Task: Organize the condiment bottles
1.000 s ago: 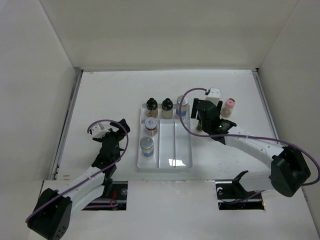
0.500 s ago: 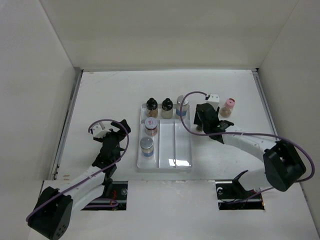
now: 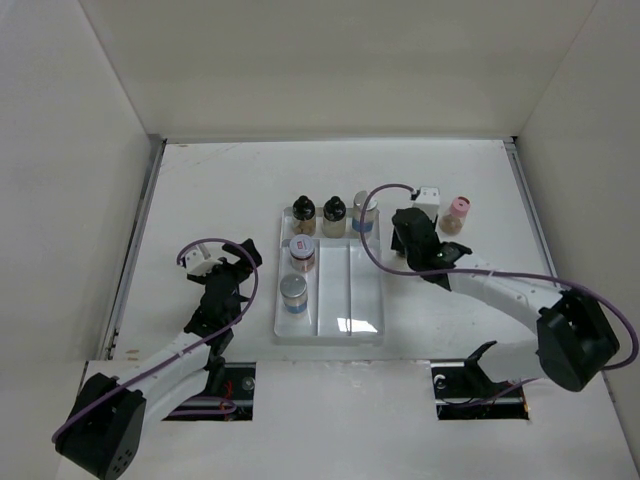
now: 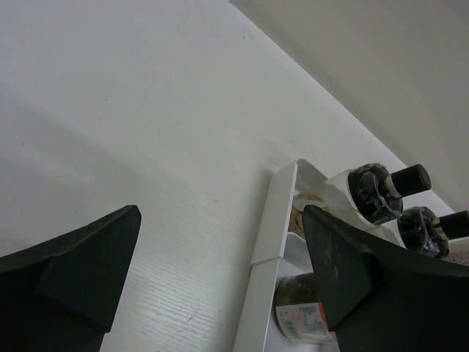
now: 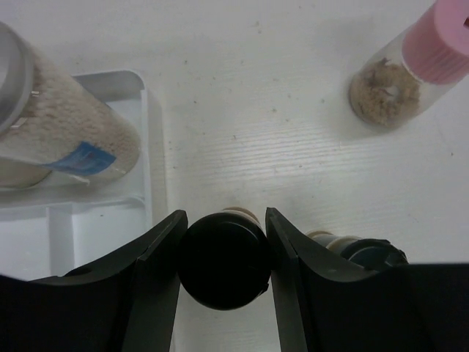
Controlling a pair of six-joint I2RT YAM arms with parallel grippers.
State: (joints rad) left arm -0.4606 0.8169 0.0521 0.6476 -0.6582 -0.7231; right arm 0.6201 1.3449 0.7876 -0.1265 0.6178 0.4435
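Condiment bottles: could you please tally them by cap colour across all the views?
Black-capped bottles: 4, one between the fingers of the right gripper
Silver-capped bottles: 2
Red-labelled-top bottle: 1
Pink-capped bottle: 1
Total: 8

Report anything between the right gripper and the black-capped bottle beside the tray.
Nothing visible: the black-capped bottle sits inside the right gripper, both fingers touching its cap. Another dark-capped bottle stands just outside one finger.
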